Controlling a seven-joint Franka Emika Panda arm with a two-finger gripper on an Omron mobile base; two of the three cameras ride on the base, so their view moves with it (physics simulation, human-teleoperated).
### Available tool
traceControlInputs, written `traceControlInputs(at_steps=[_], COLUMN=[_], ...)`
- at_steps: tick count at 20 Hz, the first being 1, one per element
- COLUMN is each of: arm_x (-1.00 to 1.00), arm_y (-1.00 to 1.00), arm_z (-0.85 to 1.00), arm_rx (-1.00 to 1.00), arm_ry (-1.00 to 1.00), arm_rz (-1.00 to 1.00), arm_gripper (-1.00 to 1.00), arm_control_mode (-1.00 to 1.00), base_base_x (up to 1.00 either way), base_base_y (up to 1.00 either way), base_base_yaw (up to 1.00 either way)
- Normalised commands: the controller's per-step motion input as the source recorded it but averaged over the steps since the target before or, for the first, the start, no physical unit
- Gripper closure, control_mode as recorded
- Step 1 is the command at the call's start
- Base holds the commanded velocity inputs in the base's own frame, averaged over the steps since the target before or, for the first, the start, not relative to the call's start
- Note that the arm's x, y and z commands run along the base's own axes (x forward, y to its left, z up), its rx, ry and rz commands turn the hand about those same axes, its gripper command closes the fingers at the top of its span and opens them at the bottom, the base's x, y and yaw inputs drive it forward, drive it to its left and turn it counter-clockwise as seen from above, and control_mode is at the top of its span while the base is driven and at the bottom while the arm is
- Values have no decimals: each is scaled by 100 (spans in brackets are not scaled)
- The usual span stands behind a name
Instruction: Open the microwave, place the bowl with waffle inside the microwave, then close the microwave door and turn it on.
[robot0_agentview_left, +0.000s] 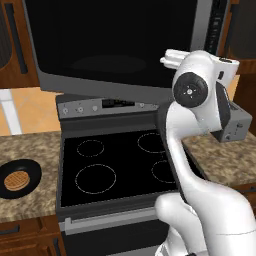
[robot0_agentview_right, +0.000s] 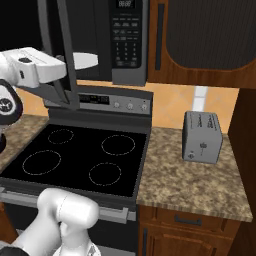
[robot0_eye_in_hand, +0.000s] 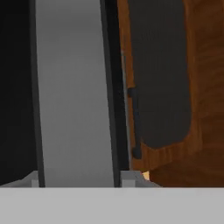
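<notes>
With our gripper (robot0_eye_in_hand: 78, 183) straddling but maybe not clamping the microwave door (robot0_agentview_left: 115, 45) edge at lower frame, we risk slipping off mid-swing.

Microwave door (robot0_agentview_left: 110, 45): swinging out over the stove (robot0_agentview_left: 115, 165), blocking the space above it.
Toaster (robot0_agentview_right: 201, 136): standing on the right counter (robot0_agentview_right: 195, 185), front strip lying free.
</notes>
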Motion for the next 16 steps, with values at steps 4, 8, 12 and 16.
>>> traceControlInputs(at_steps=[4, 8, 12, 16], arm_x=[-100, -100, -100, -100], arm_y=[25, 46, 80, 85], arm_z=[-26, -26, -28, -30], arm_rx=[-3, -6, -12, -15], arm_ry=[-38, -35, -27, -21], arm_rz=[-28, -30, -33, -33], arm_gripper=[100, 100, 100, 100], arm_control_mode=[-100, -100, -100, -100], base_base_x=[0, 0, 0, 0], base_base_y=[0, 0, 0, 0], base_base_yaw=[0, 0, 0, 0])
